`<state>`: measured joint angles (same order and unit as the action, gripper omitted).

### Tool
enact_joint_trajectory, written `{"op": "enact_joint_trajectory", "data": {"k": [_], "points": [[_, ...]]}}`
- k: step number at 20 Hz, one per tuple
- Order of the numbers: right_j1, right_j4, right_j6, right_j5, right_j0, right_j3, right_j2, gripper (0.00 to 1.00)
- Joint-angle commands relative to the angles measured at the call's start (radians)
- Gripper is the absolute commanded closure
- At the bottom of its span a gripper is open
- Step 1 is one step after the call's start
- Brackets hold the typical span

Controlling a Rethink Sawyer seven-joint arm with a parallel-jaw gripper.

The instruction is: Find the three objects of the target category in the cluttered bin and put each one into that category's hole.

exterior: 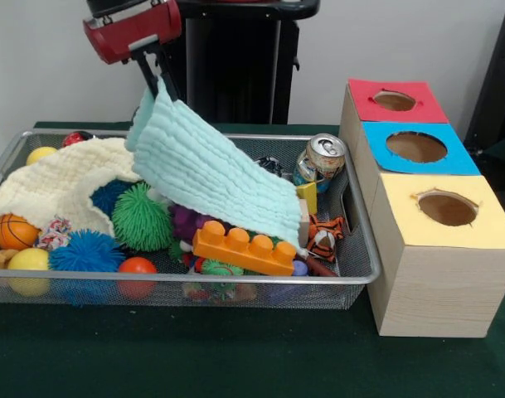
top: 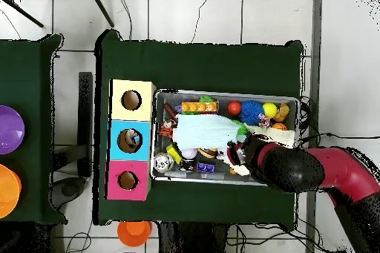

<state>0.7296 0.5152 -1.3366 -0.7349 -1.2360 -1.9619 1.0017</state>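
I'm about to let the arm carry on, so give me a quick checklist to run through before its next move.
1. Gripper shut on the green cloth: ok.
2. Cloth clear of the bin: not ok, its low end rests behind the orange block.
3. Red hole, blue hole, yellow hole unblocked: ok.
4. Can stable: cannot tell, it leans.
5. Toys under the white cloth known: cannot tell.

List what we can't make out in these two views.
- Front view: bin contents beneath the lifted blue cloth and cream cloth are covered.
- Overhead view: gripper is hidden under the arm.
- Front view: bottoms of the boxes are out of sight.
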Motion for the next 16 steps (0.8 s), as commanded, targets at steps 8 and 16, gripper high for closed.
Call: {"op": "enact_joint_trajectory", "data": {"k": [8,16], "points": [[0.041,-0.012,0.256,-0.224,-0.08,-0.012,0.108,1.0],[-0.041,0.11,0.318,-0.196,-0.101,0.054,0.057,1.0]]}}
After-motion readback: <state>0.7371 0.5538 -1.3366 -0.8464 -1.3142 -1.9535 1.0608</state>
